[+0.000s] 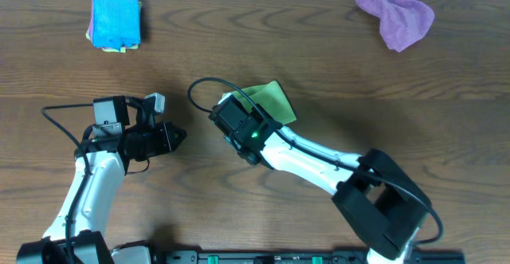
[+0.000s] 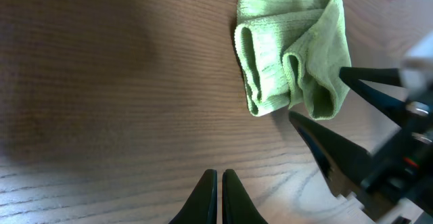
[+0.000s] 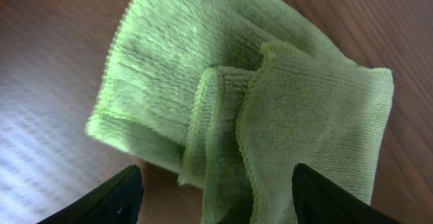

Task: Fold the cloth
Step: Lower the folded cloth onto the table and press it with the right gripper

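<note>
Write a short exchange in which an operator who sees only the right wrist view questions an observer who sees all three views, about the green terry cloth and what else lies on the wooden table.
Operator: The right gripper hangs open over the bunched green terry cloth. Where is the other arm?
Observer: The left gripper is shut. It is over a bare part of the wooden table, to the cloth's left, and is not touching it.
Operator: Are there any other cloths around?
Observer: Yes, more than two. A crumpled purple cloth lies at the far right and a stack with a folded blue cloth on top at the far left, both well apart from the green one.
</note>
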You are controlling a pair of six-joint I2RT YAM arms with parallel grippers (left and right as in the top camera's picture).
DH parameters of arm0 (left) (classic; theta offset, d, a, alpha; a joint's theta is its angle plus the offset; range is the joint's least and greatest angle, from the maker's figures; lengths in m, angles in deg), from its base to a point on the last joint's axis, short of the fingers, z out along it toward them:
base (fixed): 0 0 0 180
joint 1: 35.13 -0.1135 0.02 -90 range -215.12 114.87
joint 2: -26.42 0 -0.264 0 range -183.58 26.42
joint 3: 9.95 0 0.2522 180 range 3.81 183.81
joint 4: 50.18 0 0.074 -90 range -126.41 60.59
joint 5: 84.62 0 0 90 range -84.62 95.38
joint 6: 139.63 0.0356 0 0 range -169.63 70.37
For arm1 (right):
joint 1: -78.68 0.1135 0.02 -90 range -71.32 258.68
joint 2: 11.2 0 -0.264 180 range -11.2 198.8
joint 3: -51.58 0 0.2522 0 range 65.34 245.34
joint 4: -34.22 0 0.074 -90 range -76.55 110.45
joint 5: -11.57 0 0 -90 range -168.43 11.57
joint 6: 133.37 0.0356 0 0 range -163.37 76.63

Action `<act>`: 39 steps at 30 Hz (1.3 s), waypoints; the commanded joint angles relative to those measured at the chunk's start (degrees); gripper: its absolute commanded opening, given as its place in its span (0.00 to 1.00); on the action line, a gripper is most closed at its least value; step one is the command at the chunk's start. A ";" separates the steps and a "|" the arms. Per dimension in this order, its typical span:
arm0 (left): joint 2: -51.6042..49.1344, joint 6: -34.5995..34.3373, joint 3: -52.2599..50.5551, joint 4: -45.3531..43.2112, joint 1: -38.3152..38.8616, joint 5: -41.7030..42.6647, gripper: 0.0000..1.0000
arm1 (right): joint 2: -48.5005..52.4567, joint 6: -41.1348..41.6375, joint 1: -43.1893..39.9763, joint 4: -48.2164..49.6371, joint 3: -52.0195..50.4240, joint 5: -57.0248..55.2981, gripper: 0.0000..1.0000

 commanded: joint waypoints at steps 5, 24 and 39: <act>0.74 1.46 0.07 0.22 -0.28 1.55 0.06 | 1.25 -0.66 -2.54 2.86 0.20 -3.34 0.70; 0.74 1.46 0.07 0.15 -0.28 1.51 0.06 | 1.38 0.04 -3.13 3.91 1.73 1.55 0.70; 0.74 1.44 0.07 0.00 -0.28 1.55 0.06 | 4.13 1.31 -4.55 6.40 1.73 4.26 0.65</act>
